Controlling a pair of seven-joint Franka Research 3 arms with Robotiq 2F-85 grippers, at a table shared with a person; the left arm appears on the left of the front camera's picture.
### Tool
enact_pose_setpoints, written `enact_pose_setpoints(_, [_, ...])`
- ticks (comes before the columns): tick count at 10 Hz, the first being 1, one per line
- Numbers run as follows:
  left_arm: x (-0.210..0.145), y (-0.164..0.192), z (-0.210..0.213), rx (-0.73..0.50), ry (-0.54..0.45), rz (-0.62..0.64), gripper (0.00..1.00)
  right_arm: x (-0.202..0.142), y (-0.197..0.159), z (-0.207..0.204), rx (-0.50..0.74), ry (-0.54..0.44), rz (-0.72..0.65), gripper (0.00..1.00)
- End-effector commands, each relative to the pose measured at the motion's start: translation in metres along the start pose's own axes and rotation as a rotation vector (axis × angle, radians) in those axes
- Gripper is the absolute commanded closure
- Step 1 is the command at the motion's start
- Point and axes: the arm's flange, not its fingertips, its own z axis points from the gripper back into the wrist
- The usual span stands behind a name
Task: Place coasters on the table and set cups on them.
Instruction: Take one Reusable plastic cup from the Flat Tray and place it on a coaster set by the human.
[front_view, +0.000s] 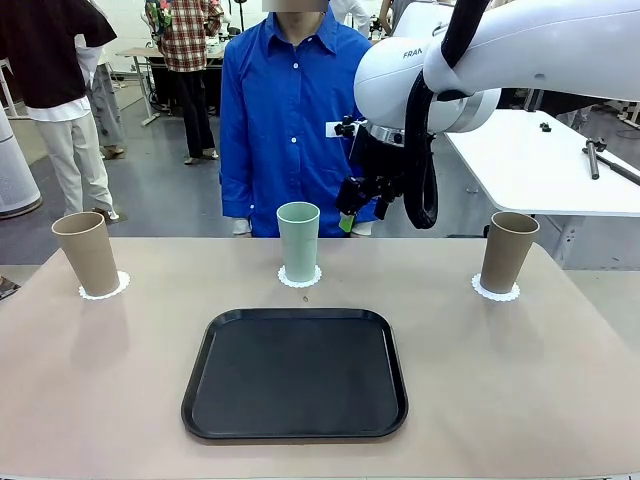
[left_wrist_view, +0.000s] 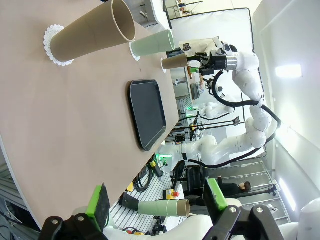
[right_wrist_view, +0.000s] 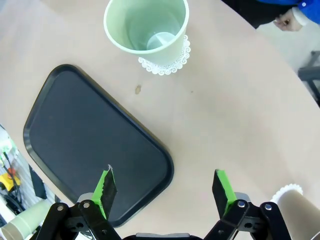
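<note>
Three cups stand on the beige table (front_view: 500, 380), each on a white scalloped coaster. A tan cup (front_view: 85, 253) is on the left coaster (front_view: 104, 287), a mint cup (front_view: 298, 241) on the middle coaster (front_view: 300, 279), and a tan cup (front_view: 508, 250) on the right coaster (front_view: 496, 291). My right gripper (front_view: 360, 205) hangs open above the table's far side, right of the mint cup. In its wrist view the right gripper (right_wrist_view: 165, 187) is empty over the table, with the mint cup (right_wrist_view: 147, 30) ahead. My left gripper (left_wrist_view: 157, 200) is open and empty, off the table's left end, facing the near tan cup (left_wrist_view: 95, 34).
An empty black tray (front_view: 296, 373) lies in the table's front middle. A person in a blue shirt (front_view: 290, 120) stands at the far edge behind the mint cup. A white table (front_view: 530, 160) stands at the back right.
</note>
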Motion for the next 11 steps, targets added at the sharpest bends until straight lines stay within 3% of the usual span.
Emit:
enact_pose_setpoints(1, [-0.001, -0.002, 0.0, 0.004, -0.003, 0.001, 0.0, -0.002, 0.0, -0.005, 0.021, -0.022, 0.001, 0.0])
enact_pose_setpoints(9, [-0.001, -0.002, 0.0, 0.004, -0.003, 0.001, 0.0, 0.0, 0.0, 0.0, 0.0, 0.0, 0.0, 0.0])
enact_pose_setpoints(11, [-0.001, -0.002, 0.0, 0.004, -0.003, 0.001, 0.0, -0.037, -0.018, 0.025, -0.09, 0.05, -0.189, 0.0])
